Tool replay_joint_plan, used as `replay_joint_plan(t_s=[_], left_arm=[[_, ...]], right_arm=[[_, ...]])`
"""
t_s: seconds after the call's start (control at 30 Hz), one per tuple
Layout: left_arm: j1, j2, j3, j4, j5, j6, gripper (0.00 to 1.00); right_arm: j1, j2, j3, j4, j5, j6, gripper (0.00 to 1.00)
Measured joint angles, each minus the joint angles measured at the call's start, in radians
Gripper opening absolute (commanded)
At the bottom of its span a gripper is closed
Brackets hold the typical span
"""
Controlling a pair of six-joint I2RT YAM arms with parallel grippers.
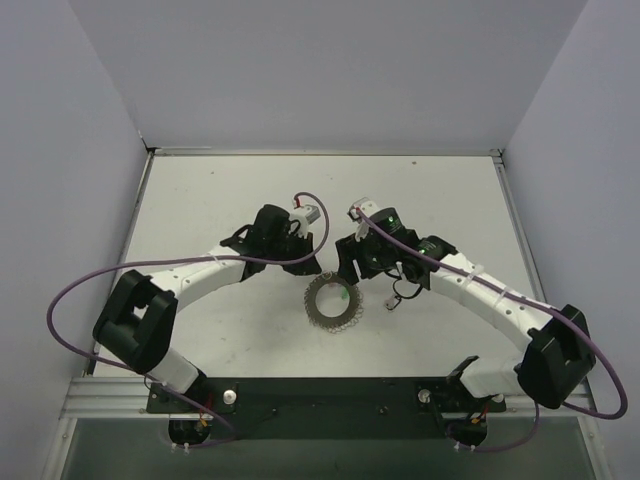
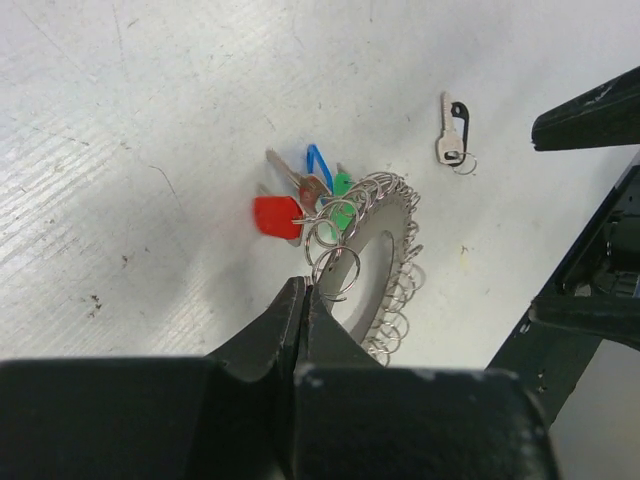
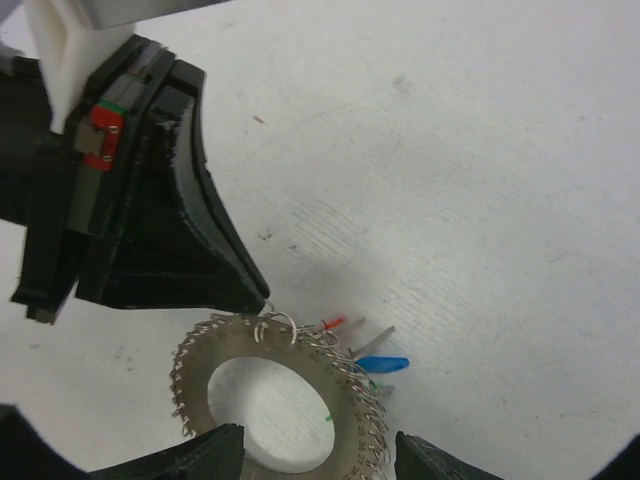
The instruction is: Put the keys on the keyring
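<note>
Holding, left claw point(image 2: 305, 290): jaws together, tips nipped on a thin wire loop at rim of ring point(image 2: 392, 245); shallow-looking grip, right at the tip ends.
Ring: held up off the table point(image 2: 130, 110), between the two claws, hanging from left tips.
Keys point(image 2: 276, 216): red, blue and green heads fanned just beyond the rim, beside the pinch; judged threaded on small loops already.
Right claw point(image 3: 320, 436): jaws apart, straddling ring's edge opposite the left claw; nothing held.
Loose key point(image 2: 447, 128): farthest out, well apart from ring, small loop at its head; not yet on.
Step, judged: steadying ring with left, about to grip its edge with right.
Method, left: hold pinch firm, no twisting, to avoid dragging the floppy coil.
Method, right: keep jaws astride ring's edge, then close on the rim.
Risks: wire slipping out of left tips; right fingers catching the coil on closing; threaded keys snagging.
</note>
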Motion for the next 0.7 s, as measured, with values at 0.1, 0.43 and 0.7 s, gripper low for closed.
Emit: replay_joint_plan(t_s=[0.1,0.43,0.7], left_arm=[[-0.003,-0.042,0.0,-0.018,0.0,0.008,0.0],[-0.011,-0.145,0.037,-0.086,0.037,0.034,0.0],[-0.025,-0.237,0.047,-0.111,0.12,0.085,0.0]], right_arm=[[0.0,-0.042,0.0,0.019,-0.069,-0.024,0.62],[0.0,-0.113,0.011,0.048,-0.268,-0.098,0.65],[0.0,-0.129,0.037,0.05,-0.373,-0.127,0.63]])
